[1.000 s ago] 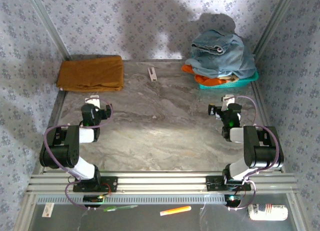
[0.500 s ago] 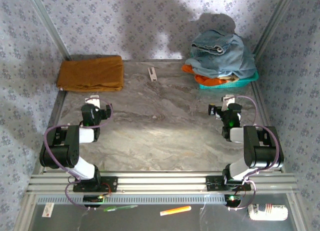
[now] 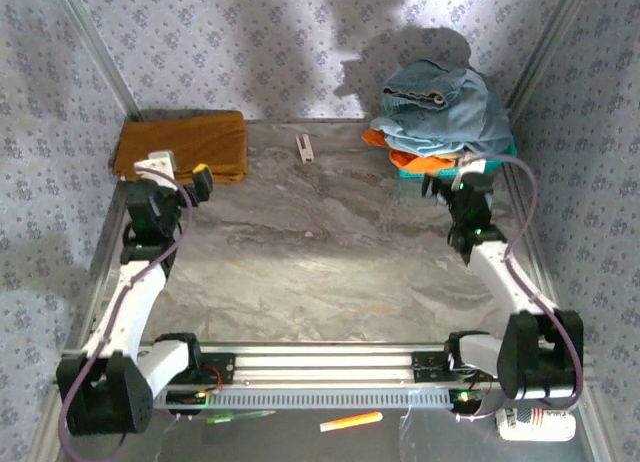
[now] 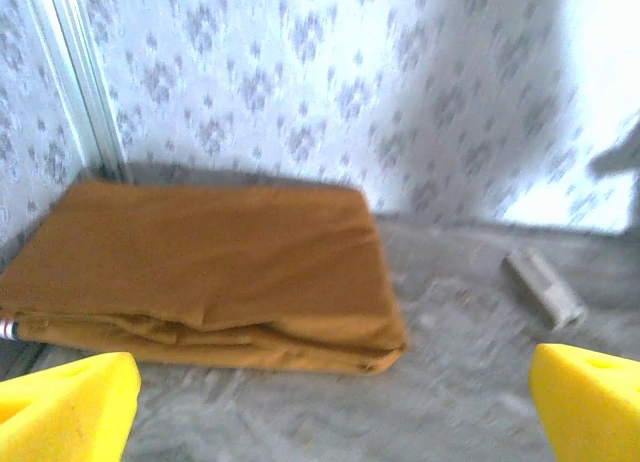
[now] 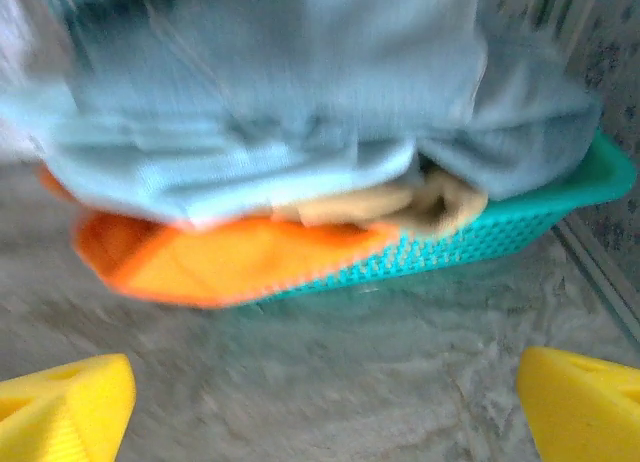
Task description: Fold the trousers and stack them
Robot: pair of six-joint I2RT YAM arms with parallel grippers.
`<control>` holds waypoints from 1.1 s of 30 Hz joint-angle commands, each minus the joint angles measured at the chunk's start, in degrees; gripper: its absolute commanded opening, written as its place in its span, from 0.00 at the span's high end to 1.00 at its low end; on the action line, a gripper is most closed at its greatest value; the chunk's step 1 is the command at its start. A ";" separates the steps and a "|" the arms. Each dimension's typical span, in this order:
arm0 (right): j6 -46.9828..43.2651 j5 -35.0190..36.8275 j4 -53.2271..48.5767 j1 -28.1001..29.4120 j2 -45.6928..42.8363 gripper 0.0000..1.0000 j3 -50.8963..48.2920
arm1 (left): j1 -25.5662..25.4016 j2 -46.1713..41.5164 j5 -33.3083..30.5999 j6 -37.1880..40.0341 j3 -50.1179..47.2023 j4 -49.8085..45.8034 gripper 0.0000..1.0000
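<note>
The left pincer, spread wide and empty, faces the brown cloth. The right pincer, likewise, faces the trousers in the basket.

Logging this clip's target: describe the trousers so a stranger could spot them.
At the far right corner of the table sits a teal basket. The trousers are the rumpled light blue denim heaped on top, over an orange cloth; the brown cloth at far left lies folded flat.

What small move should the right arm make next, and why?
Probably ease the right hand forward and up onto the light blue denim jeans: it stands open, short of the teal plastic basket where the jeans lie heaped, ungrasped.
</note>
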 commanded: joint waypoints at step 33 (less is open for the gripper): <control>27.83 -26.81 -32.52 -8.60 57.65 0.14 74.20 | 1.50 -10.86 11.32 -32.85 -2.08 -28.34 0.00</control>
